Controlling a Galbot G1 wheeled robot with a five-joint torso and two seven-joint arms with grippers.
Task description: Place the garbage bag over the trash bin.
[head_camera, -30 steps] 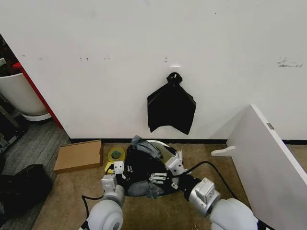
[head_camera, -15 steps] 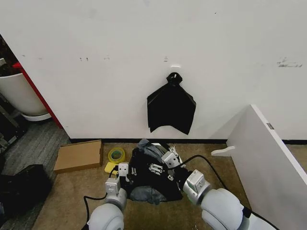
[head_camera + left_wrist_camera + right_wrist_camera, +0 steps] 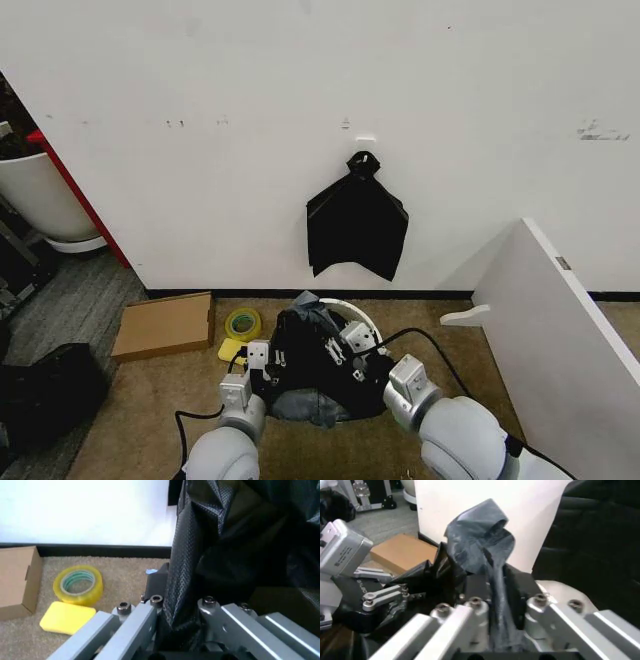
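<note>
Since a second ago the right gripper [image 3: 338, 350] has moved down and closed on a fold of the loose glossy black plastic garbage bag [image 3: 305, 365] toward the far rim of the round cream-white plastic trash bin [image 3: 357, 312]. Left gripper [image 3: 262, 365], at the bin's near left side, has its fingers [image 3: 145, 620] clamped on another fold. If either thin fold slips or tears, the bag could slide off the bin.

trash bin [image 3: 362, 317] mostly hidden under garbage bag [image 3: 310, 360]

A workroom: bare scuffed wall [image 3: 200, 150], brown carpet [image 3: 150, 420], cardboard box [image 3: 165, 325], tape roll [image 3: 242, 323].
</note>
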